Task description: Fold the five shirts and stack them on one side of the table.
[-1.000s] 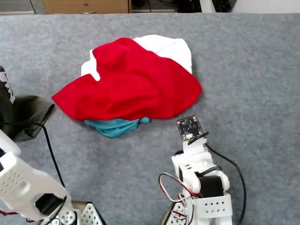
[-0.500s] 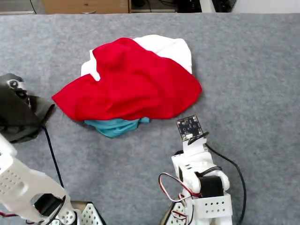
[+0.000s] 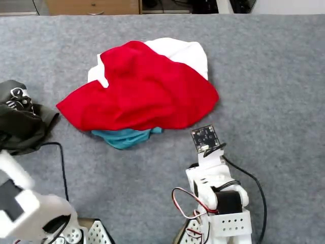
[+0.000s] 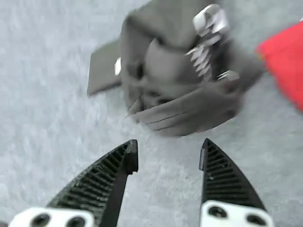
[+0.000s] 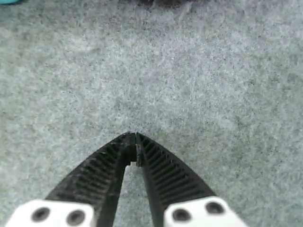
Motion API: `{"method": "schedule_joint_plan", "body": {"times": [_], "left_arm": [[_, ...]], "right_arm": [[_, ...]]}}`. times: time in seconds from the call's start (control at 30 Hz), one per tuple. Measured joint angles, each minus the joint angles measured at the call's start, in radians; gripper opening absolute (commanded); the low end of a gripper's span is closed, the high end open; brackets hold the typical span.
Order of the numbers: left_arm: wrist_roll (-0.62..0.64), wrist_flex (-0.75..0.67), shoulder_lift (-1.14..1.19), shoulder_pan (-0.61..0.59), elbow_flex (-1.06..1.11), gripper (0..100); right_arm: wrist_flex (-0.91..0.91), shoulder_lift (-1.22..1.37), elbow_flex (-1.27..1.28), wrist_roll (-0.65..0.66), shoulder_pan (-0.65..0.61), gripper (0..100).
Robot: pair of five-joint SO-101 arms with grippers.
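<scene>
Left tool: released, jaws spread, nothing between them. It hangs over bare counter just short of the dark shirt.
Right tool: clenched on nothing, tips together above grey counter at about 5 o'clock from the pile.

Layout, high view:
- The dark shirt lies at the 9 o'clock edge, bunched rather than flat-folded.
- The red shirt sits toward 12 o'clock, draped over a white shirt, which shows at the pile's 1 o'clock.
- A teal shirt pokes out at the pile's 7 o'clock.

Risks, as I judge them:
1. The dark shirt makes a lumpy base. Anything stacked on it would likely lean or slide, and it lies at the high view's edge, so part of it is out of sight there.
2. The red shirt overlaps two others. A deep pinch may catch a lower layer too and drag the whole heap instead of one shirt.
3. The left arm's cable loops near the dark shirt, and a sweep toward 12 o'clock could snag the cloth.
4. The right tool must open first. Driven down closed, it would only shove fabric.
</scene>
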Motion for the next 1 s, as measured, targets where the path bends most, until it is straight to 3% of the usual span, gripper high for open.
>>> {"method": "schedule_joint_plan", "body": {"times": [0.37, 0.53, 0.7, 1.0], "left_arm": [[0.376, -0.006, -0.043, 0.586, 0.187, 22], [0.534, -0.158, -0.041, 0.818, 0.296, 22], [0.58, -0.327, 0.049, 0.942, 0.391, 22], [0.626, -0.514, 0.307, 1.028, 0.397, 22]], "right_arm": [[0.0, 0.0, 0.0, 0.0, 0.0, 0.5], [0.0, 0.0, 0.0, 0.0, 0.0, 0.5], [0.0, 0.0, 0.0, 0.0, 0.0, 0.5], [0.0, 0.0, 0.0, 0.0, 0.0, 0.5]]}}
